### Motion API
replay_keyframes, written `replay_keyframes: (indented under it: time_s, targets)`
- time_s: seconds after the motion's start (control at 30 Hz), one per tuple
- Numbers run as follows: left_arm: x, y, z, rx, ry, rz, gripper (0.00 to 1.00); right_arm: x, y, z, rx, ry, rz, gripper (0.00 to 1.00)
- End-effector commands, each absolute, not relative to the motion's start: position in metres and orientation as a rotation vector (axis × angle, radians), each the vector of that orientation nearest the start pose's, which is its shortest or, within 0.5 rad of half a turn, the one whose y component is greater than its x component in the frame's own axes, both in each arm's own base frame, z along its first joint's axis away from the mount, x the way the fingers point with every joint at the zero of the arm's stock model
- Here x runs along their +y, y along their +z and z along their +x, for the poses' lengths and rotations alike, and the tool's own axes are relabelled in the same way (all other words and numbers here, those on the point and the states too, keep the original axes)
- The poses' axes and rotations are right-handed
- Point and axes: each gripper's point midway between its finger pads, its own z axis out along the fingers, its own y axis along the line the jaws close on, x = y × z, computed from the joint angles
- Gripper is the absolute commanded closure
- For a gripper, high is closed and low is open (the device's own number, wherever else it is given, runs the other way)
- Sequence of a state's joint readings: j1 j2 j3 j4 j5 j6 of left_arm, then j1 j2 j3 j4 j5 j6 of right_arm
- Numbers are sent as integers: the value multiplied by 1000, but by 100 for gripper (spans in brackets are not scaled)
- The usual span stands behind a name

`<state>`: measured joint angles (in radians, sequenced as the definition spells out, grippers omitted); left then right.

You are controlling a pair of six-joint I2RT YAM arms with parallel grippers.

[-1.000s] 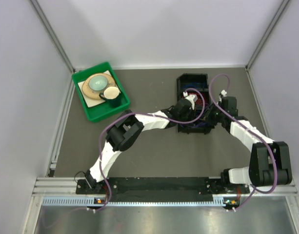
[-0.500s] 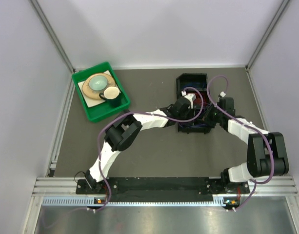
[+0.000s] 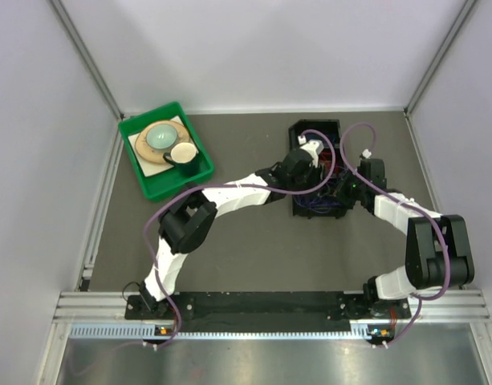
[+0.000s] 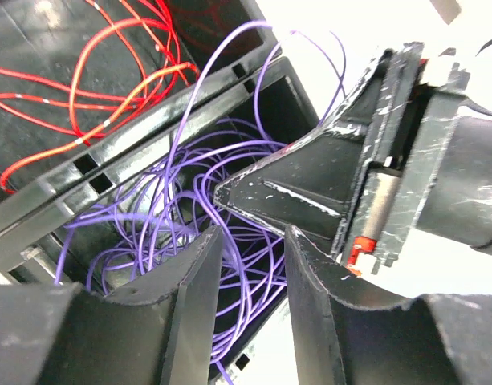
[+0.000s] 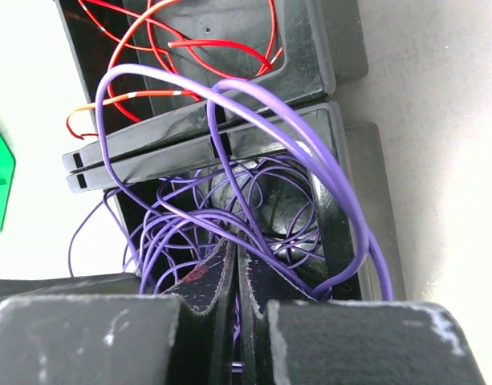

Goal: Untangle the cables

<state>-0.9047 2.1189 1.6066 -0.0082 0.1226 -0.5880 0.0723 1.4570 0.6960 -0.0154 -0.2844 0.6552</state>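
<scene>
The purple cables (image 4: pixel 189 241) lie as a loose heap of thin loops in the near compartment of a black bin (image 3: pixel 295 136). A few tall loops arch over the divider (image 4: pixel 149 136) towards the middle compartment, where the red cables (image 4: pixel 93 72) sit.

The right tool (image 5: pixel 237 249) is closed to a slit with purple strands running into it, so it seems clamped on them. The left tool (image 4: pixel 252 231) has its fingers apart, low over the same purple heap and just beside the right tool's tip, gripping nothing.

The step in hand looks like teasing one purple loop out of the heap. To do it well, I would have the left tool close on a single strand near where the right one holds, rather than a fistful. The two should then draw apart slowly and upward so the loop slides free and does not tighten. The loops over the divider could catch on its slots or drag red wire along, so the pull is best kept away from that wall. The two tools are close enough to collide.

The bin sits on a dark grey desk (image 3: pixel 254 249), towards its far right. A green tray (image 3: pixel 149 190) holding dishes stands well apart at the far left. Pale walls (image 3: pixel 270 48) close in three sides.
</scene>
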Motion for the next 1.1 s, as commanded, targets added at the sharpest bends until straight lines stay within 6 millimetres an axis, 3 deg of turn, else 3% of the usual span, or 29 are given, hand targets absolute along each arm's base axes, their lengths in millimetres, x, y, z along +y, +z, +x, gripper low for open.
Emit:
replay_keyframes:
  time_s: [0.0,0.17,0.4,0.6,0.7,0.87,0.93,1.0,1.07]
  targets:
    - [-499,175,337,2089,-1031,441,58,100,57,349,2375,653,547,100]
    - [-487,190,337,2061,-1039,396,60,99,58,348,2373,648,544,100]
    - [-459,231,347,1981,-1087,311,60,99,63,349,2365,653,535,100]
    - [-431,245,352,1965,-1123,226,61,99,90,352,2291,667,500,100]
    - [-415,249,358,1955,-1102,189,62,96,108,350,2251,647,479,87]
    - [-399,247,365,1963,-1071,163,63,94,132,348,2210,638,443,77]
    - [-396,246,366,1964,-1067,156,63,93,143,348,2192,635,435,68]
    - [-393,247,366,1961,-1064,153,63,92,148,348,2189,628,427,65]
    - [-391,248,366,1962,-1058,148,63,93,150,347,2192,626,421,55]
